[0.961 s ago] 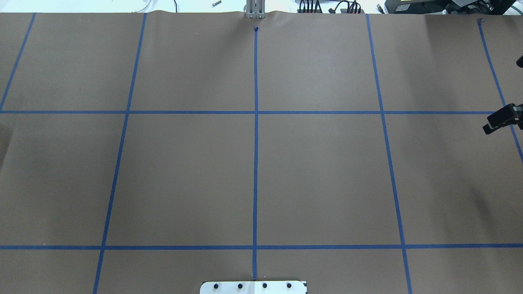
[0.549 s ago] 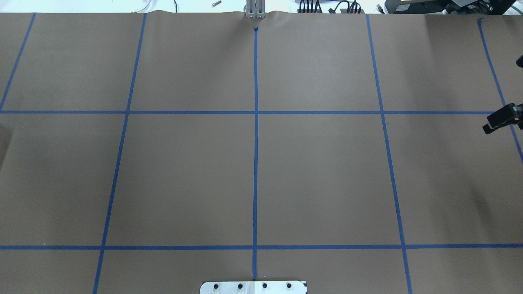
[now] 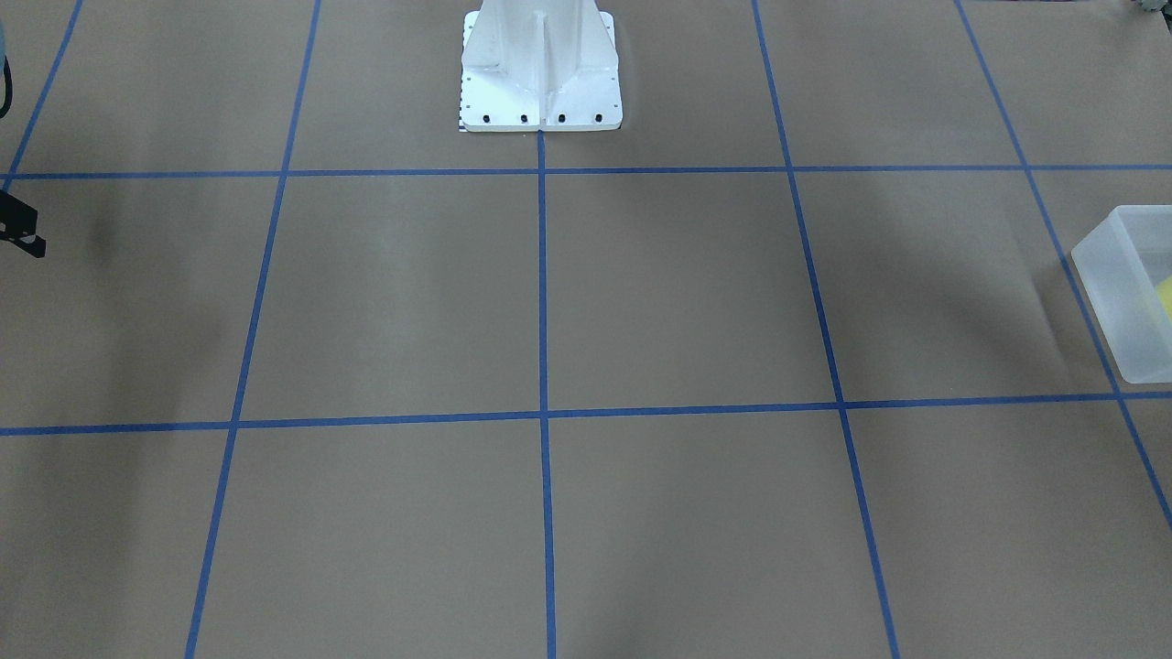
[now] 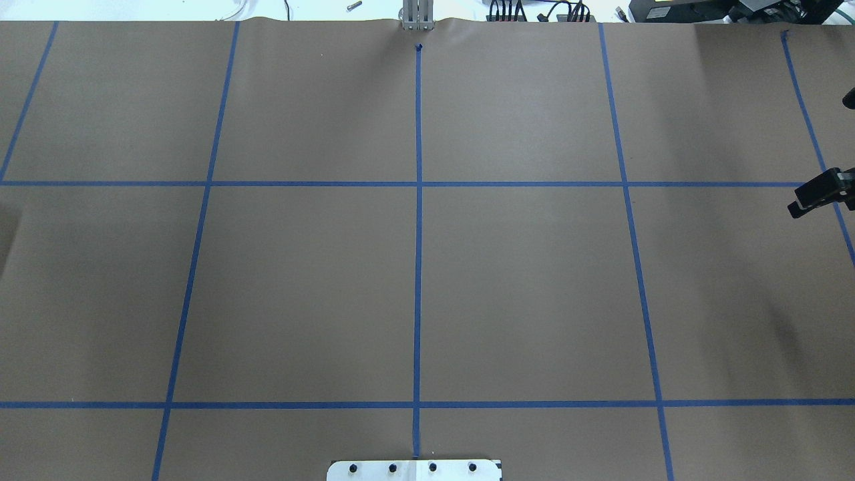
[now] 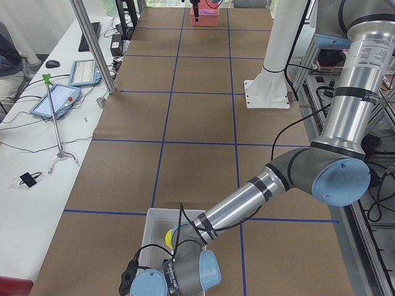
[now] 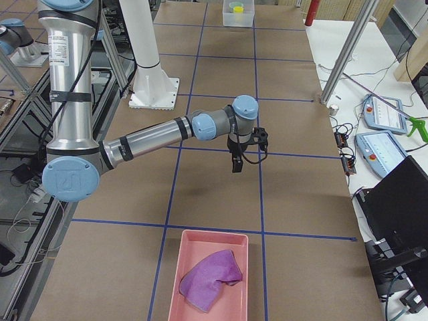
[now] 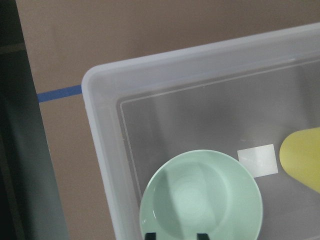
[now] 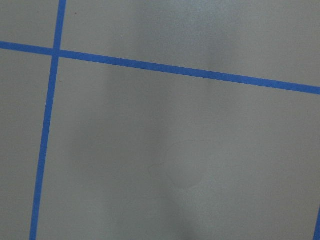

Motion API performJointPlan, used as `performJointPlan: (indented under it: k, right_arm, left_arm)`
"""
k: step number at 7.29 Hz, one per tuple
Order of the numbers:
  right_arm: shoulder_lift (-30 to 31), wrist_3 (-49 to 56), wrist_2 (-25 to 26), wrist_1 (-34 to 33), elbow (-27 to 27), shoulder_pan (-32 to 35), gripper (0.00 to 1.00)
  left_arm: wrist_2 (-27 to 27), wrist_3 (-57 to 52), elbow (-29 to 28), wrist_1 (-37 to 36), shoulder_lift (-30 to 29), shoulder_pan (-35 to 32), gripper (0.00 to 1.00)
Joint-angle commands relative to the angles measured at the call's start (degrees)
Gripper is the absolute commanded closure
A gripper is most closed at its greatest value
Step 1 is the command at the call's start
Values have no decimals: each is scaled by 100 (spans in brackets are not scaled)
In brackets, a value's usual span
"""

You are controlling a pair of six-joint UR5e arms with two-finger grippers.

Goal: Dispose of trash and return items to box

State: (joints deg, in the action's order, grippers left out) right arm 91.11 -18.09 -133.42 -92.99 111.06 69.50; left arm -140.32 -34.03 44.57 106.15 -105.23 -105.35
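Note:
The frosted-white box (image 7: 100, 100) holds the mint-green bowl (image 7: 200, 197) and the yellow cup (image 7: 302, 155), both resting on its floor. My left gripper (image 7: 176, 235) hangs open over the bowl's near rim, with only its two black fingertips (image 7: 150, 235) showing. The box (image 3: 1112, 302) sits at the table's end on my left, and the cup (image 3: 1165, 297) shows inside it. The box (image 5: 154, 228) also shows under the near arm in the exterior left view. My right gripper (image 4: 811, 197) hangs empty over bare table and looks open. It also shows in the exterior right view (image 6: 237, 164).
A pink tray (image 6: 190, 247) with the purple cloth (image 6: 208, 277) lies at the table's end on my right. The white robot base (image 3: 540, 73) stands at mid-table on my side. Tablets and cables lie on the operators' side table (image 5: 55, 102).
Almost nothing: my right gripper at the view's right edge has stayed put, and the table looks the same.

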Motion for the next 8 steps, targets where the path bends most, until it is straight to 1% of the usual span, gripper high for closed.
performJointPlan:
  k: [1, 2, 3, 4, 5, 6, 7, 8]
  right_arm:
    - [29, 7, 0, -9, 56, 63, 0]
    - [56, 68, -26, -9, 39, 263, 0]
    - [56, 77, -61, -9, 47, 492, 0]
    - [91, 104, -53, -9, 39, 659, 0]
    - [126, 278, -27, -17, -5, 791, 0]
    - [240, 593, -18, -44, -14, 949, 0]
    - [336, 726, 0, -44, -23, 1047, 0]
    - [433, 728, 17, -18, -23, 1065, 0]
  left_arm:
    - [-48, 480, 1999, -1529, 246, -4, 2]
    - [-48, 1364, 3317, -1649, 744, 92, 2]
    - [-48, 2225, 4496, -1659, 1202, 572, 2]
    - [-40, 3400, 5499, -1659, 1545, 1238, 2]
    - [-39, 4255, 6171, -1659, 1662, 1758, 2]
    - [-39, 4873, 6517, -1668, 1689, 2172, 2]
    - [-39, 5314, 6686, -1668, 1655, 2550, 2]
    - [100, 5615, 6748, -1668, 1637, 2815, 2]
